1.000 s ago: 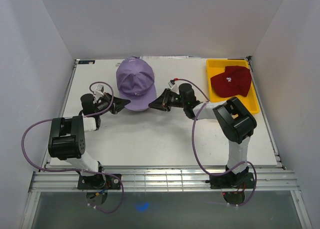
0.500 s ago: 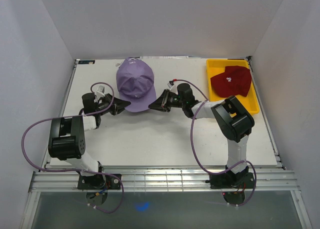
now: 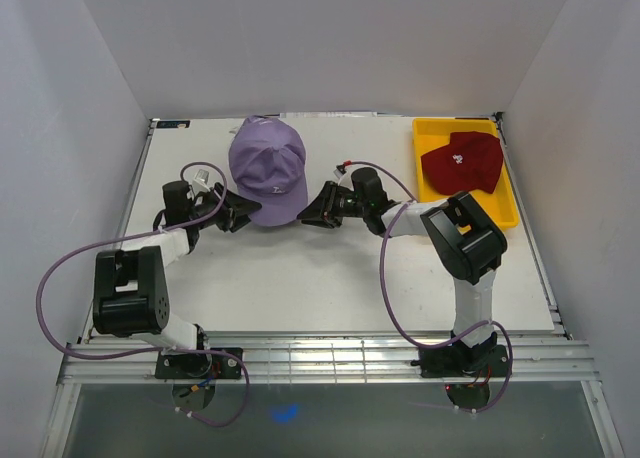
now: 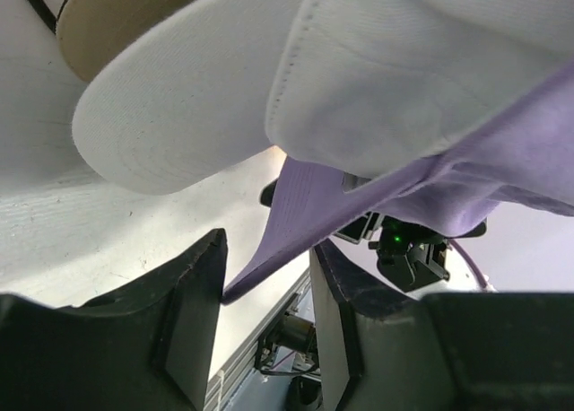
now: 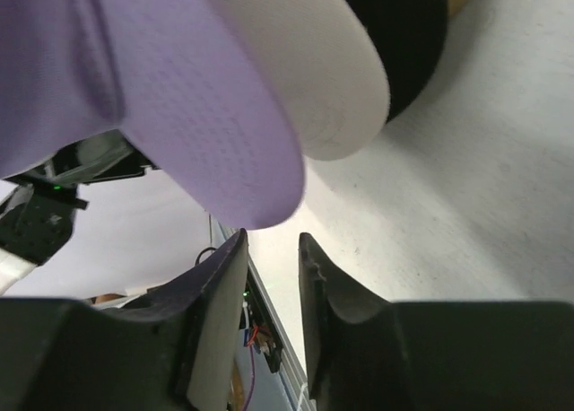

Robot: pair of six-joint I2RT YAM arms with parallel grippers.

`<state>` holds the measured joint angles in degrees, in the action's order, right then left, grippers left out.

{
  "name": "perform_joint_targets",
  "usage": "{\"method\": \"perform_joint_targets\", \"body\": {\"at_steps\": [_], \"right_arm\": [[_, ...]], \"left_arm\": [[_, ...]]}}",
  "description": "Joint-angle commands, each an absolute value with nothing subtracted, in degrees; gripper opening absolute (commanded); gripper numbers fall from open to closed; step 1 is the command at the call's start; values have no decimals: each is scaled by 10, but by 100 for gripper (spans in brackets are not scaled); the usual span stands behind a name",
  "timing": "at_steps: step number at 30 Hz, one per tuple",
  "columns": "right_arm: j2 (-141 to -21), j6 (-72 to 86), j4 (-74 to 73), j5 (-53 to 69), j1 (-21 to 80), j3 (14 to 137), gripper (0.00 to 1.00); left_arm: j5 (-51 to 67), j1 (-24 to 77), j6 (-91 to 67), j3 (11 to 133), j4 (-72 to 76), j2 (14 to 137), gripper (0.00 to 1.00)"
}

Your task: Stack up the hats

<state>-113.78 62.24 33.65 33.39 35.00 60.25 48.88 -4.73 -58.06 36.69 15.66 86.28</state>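
A lavender hat [image 3: 267, 168] sits on top of a stack at the back middle of the table. In the left wrist view a white brim [image 4: 179, 115] and a tan brim [image 4: 117, 16] show under its lavender brim [image 4: 305, 214]. My left gripper [image 3: 240, 218] is at the brim's left side, open; the lavender edge hangs loose between the jaws [image 4: 267, 249]. My right gripper [image 3: 308, 210] is at the brim's right side, open and empty [image 5: 272, 242], just below the lavender brim [image 5: 197, 115], a white brim [image 5: 305, 70] and a black hat [image 5: 404, 34]. A dark red hat [image 3: 460, 161] lies in the tray.
The yellow tray [image 3: 470, 210] stands at the back right corner of the table. White walls close in the table at the back and on both sides. Purple cables loop beside each arm.
Both grippers have gone from shut on the lavender hat's brim to open, letting it go. The hat has settled slightly to the left on the stack.
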Motion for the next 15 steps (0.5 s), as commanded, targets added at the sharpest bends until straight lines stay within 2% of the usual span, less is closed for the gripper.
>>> {"method": "perform_joint_targets", "body": {"at_steps": [1, 6, 15], "right_arm": [[-1138, 598, 307, 324, 353, 618, 37], [-1139, 596, 303, 323, 353, 621, 43], [-1119, 574, 279, 317, 353, 625, 44]], "left_arm": [[473, -45, -541, 409, 89, 835, 52], [437, -45, -480, 444, -18, 832, 54], [423, -47, -475, 430, -28, 856, 53]]}}
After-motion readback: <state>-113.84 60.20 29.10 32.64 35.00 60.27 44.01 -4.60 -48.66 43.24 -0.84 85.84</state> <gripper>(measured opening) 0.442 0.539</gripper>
